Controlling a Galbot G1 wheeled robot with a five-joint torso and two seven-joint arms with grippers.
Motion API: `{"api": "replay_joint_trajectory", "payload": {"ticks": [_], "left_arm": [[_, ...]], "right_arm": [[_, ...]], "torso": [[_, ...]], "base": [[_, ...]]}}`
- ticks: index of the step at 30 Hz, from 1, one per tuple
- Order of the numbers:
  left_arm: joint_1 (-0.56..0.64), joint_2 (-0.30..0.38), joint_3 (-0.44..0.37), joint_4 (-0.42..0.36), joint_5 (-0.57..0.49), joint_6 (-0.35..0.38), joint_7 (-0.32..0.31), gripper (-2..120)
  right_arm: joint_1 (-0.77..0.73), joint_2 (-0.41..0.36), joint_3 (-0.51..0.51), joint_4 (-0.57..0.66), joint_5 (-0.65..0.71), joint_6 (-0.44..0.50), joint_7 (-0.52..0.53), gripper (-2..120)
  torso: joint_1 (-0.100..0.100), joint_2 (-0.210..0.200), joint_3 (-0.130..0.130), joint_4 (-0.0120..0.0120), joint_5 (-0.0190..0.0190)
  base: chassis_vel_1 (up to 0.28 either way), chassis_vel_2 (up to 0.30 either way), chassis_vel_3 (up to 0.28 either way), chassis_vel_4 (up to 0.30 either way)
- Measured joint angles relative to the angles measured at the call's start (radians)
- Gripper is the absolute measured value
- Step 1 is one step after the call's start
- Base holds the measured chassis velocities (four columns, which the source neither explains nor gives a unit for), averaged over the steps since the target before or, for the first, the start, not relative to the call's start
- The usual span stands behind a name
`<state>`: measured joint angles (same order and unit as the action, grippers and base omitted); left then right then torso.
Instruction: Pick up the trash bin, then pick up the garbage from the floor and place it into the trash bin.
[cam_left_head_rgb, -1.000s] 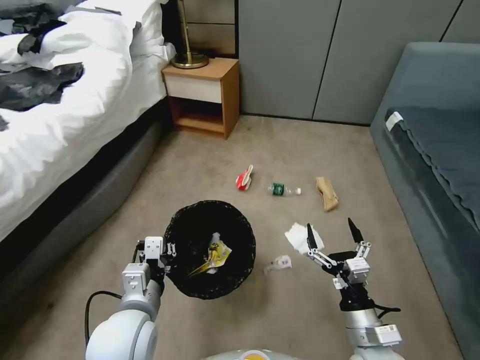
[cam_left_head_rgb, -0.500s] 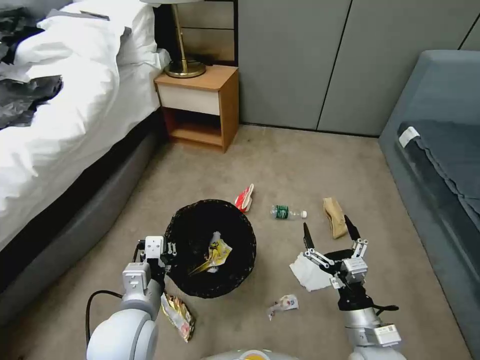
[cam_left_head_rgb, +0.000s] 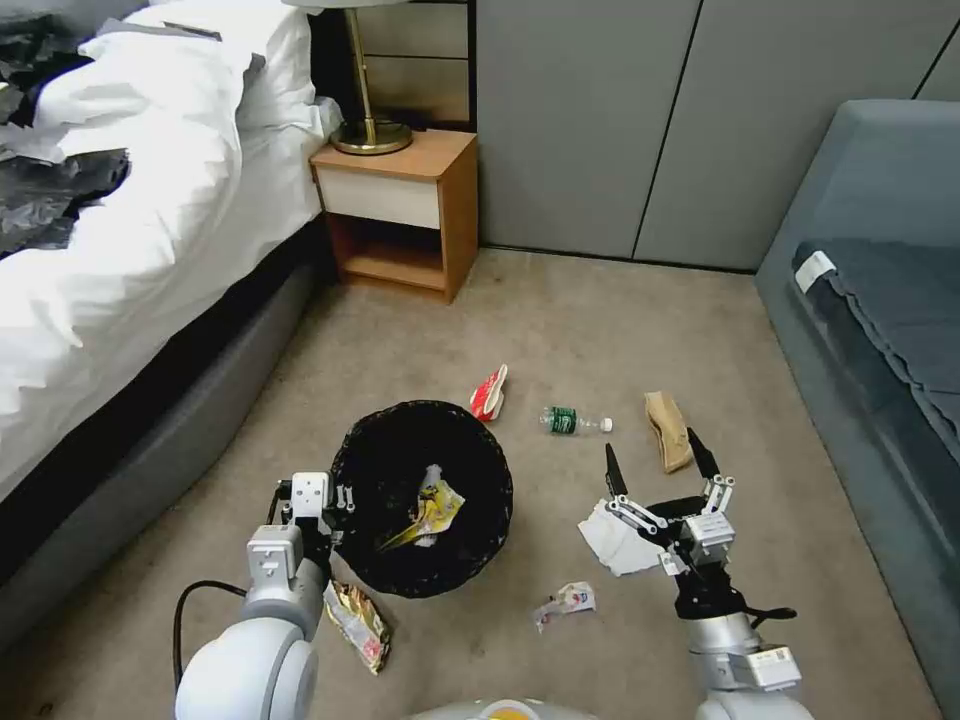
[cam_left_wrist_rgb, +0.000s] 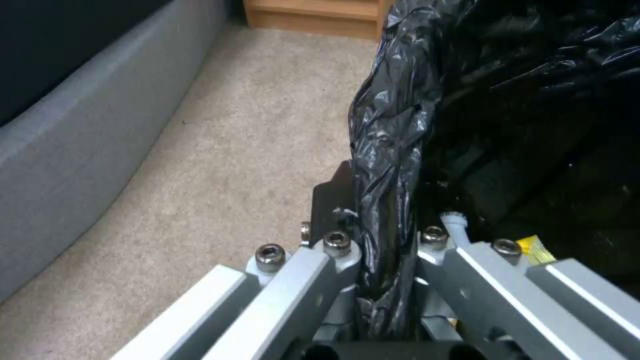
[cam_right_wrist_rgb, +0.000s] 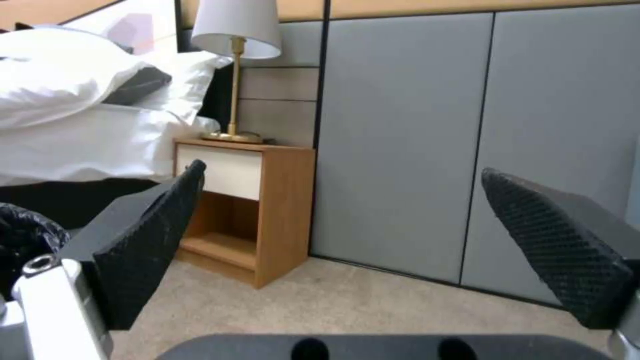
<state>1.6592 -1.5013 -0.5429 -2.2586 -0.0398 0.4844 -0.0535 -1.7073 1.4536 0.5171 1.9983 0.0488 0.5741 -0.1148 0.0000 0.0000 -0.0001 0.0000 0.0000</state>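
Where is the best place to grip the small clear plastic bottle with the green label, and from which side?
Probably from above, across the green-labelled middle of the small clear plastic bottle: it lies on its side on the carpet, free all round. The open right gripper is nearest.

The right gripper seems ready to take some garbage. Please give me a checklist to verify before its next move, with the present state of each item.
1. Right gripper open and empty: ok.
2. Left gripper shut on the trash bin rim: ok.
3. Bin mouth facing up with room inside: ok, a few wrappers at the bottom.
4. Nearest target, the white tissue, beside the right gripper: ok.
5. Right gripper low enough to grasp: cannot tell.
6. Floor cleared: not ok; green-label bottle, red wrapper, brown paper bag remain.
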Motion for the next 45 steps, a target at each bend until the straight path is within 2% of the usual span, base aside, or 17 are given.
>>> {"api": "replay_joint_trajectory", "payload": {"ticks": [12,25,31,45], "left_arm": [[0.001,0.002,0.0,0.0,0.001,-0.001,0.0,1],[0.002,0.004,-0.002,-0.003,0.0,-0.006,0.002,1],[0.002,0.005,-0.002,-0.003,0.001,-0.006,0.002,1],[0.002,0.005,0.0,-0.001,0.006,-0.008,0.003,1]], "right_arm": [[0.067,-0.038,-0.003,0.009,-0.017,-0.03,0.017,100],[0.207,-0.083,-0.067,-0.007,-0.062,-0.258,0.094,100],[0.22,-0.089,-0.08,-0.022,-0.092,-0.329,0.101,100],[0.211,-0.104,-0.139,-0.042,-0.029,-0.516,0.109,100]], "torso": [[0.0,0.0,0.0,0.0,0.0],[0.0,0.0,0.0,0.0001,0.0],[0.0,0.0,0.0,0.0,0.0],[0.0,0.0,0.0,0.0,-0.0001]], "base": [[0.0,0.0,0.0,0.0],[0.0,0.0,0.0,0.0],[0.0,0.0,0.0,0.0],[0.0,0.0,0.0,0.0]]}}
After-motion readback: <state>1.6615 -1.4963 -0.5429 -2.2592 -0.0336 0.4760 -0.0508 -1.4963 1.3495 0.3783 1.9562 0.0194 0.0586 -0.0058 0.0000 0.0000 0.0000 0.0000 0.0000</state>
